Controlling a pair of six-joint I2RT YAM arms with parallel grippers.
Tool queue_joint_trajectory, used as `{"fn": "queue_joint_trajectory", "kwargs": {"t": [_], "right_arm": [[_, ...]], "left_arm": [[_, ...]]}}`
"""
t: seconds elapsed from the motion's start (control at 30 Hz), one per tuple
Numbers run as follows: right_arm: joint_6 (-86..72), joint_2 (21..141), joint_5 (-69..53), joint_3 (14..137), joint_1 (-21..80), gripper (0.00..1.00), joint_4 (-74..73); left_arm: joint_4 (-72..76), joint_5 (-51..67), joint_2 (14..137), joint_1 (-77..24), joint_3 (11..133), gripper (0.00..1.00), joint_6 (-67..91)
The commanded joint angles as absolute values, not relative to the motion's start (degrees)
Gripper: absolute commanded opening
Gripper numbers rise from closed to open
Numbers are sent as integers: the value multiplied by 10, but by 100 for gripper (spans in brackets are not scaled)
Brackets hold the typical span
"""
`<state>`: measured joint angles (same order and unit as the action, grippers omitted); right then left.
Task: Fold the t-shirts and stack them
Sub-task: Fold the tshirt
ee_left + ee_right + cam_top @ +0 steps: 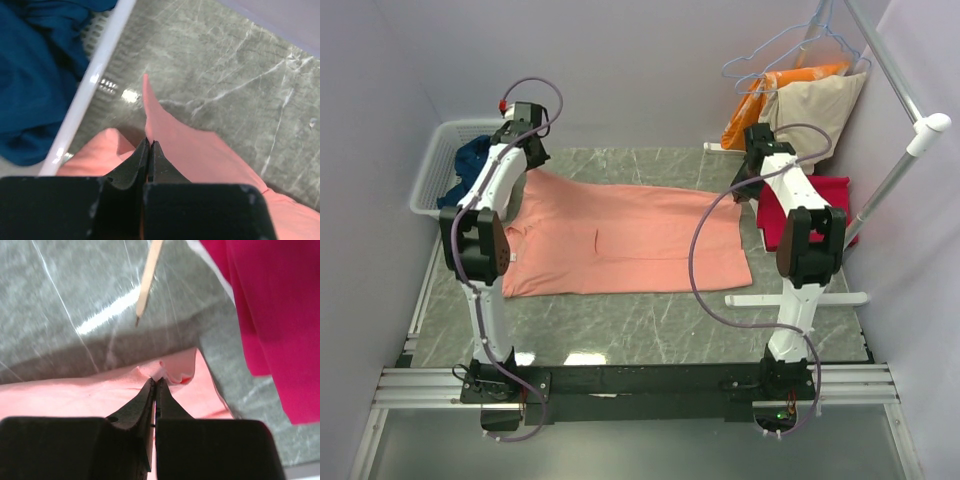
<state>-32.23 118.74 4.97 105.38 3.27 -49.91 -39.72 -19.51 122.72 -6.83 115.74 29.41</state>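
A salmon-pink shirt (620, 240) is shown spread flat on a grey table (650, 325), between a navy shirt (470, 160) in a white basket (428, 180) and a red shirt (825, 195) at the far right. Its two far corners are pinched in the closed left gripper (149, 145) and the closed right gripper (156, 382), with the cloth puckered at the tips. The first fold is judged to be in hand; next, both corners would need to be lifted together and carried evenly toward the near edge.
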Motion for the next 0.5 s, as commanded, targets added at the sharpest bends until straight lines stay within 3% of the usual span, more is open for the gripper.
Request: {"fn": "queue_joint_trajectory", "kwargs": {"t": [0.0,0.47], "right_arm": [[-316,1118,51,1012,36,0,-483],[-327,1031,65,832,37,0,-479]], "left_arm": [[-403,-220,1136,-69,1130,1,301],[-454,-216,1003,-78,921,1,330]]}}
